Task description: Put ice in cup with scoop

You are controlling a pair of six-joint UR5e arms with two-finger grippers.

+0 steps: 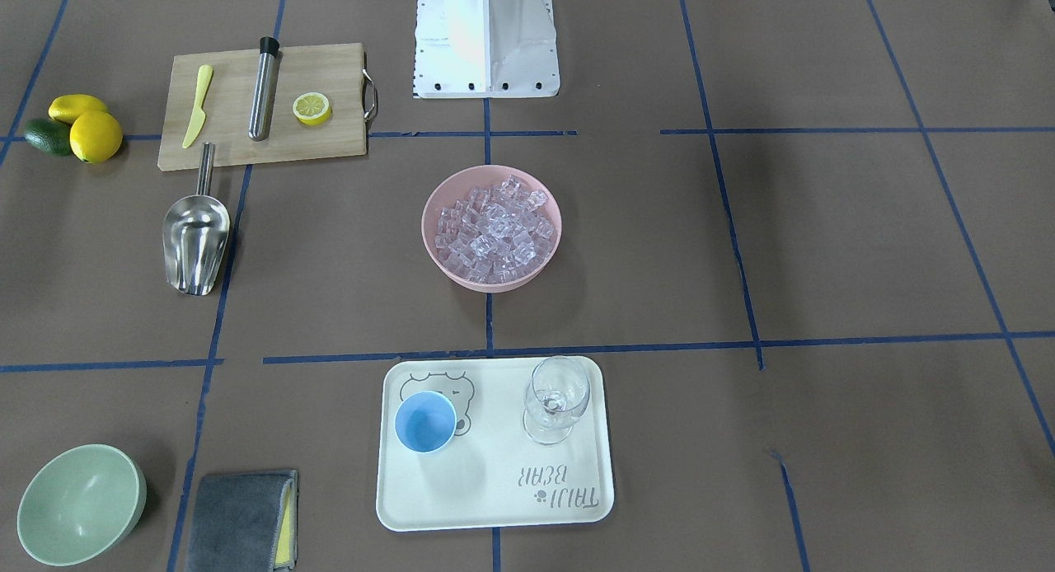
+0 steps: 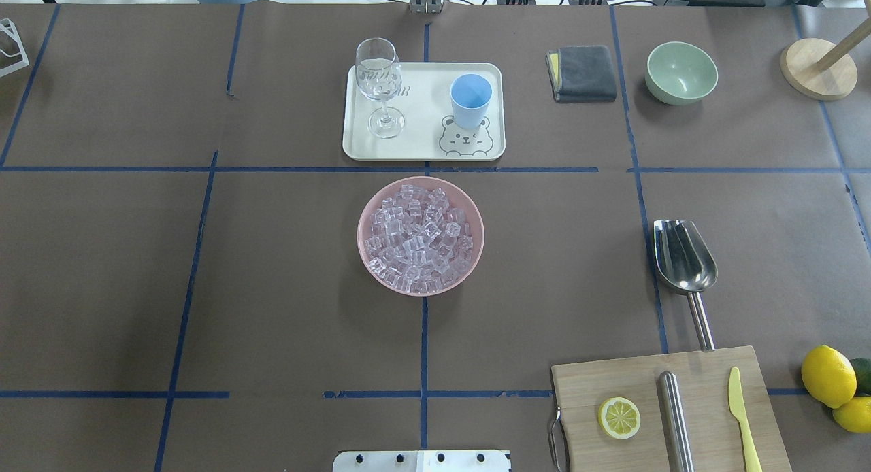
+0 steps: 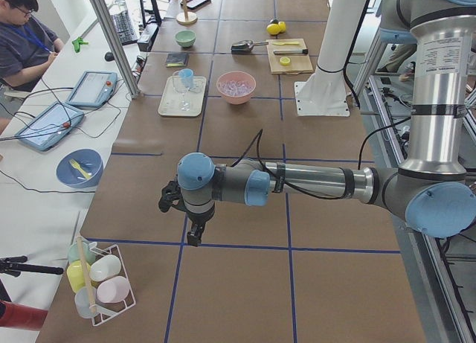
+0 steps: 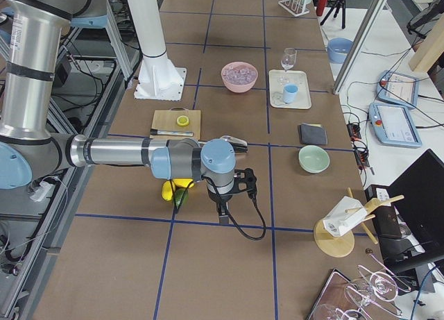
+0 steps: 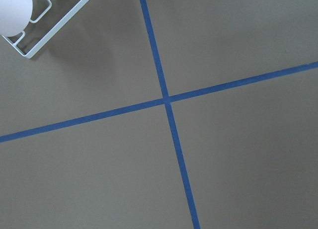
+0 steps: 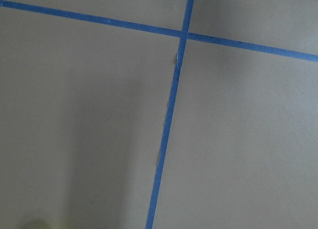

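Observation:
The ice [image 1: 494, 230] is a pile of small clear cubes in a pink bowl [image 2: 365, 220] at the table's middle. The light-blue cup [image 2: 471, 99] stands upright and empty on a cream tray [image 2: 422, 142]; it also shows in the front view [image 1: 425, 421]. The steel scoop [image 2: 682, 254] lies flat on the table on the robot's right, handle toward the cutting board; it also shows in the front view [image 1: 196, 242]. My left gripper [image 3: 192, 228] and right gripper [image 4: 222, 210] hang over bare table far from these things. I cannot tell whether they are open or shut.
A wine glass [image 2: 378, 84] stands on the tray beside the cup. A cutting board [image 2: 670, 411] holds a lemon half, a steel cylinder and a yellow knife. Lemons [image 2: 827, 377], a green bowl [image 2: 680, 72] and a grey cloth [image 2: 584, 73] lie on the right side.

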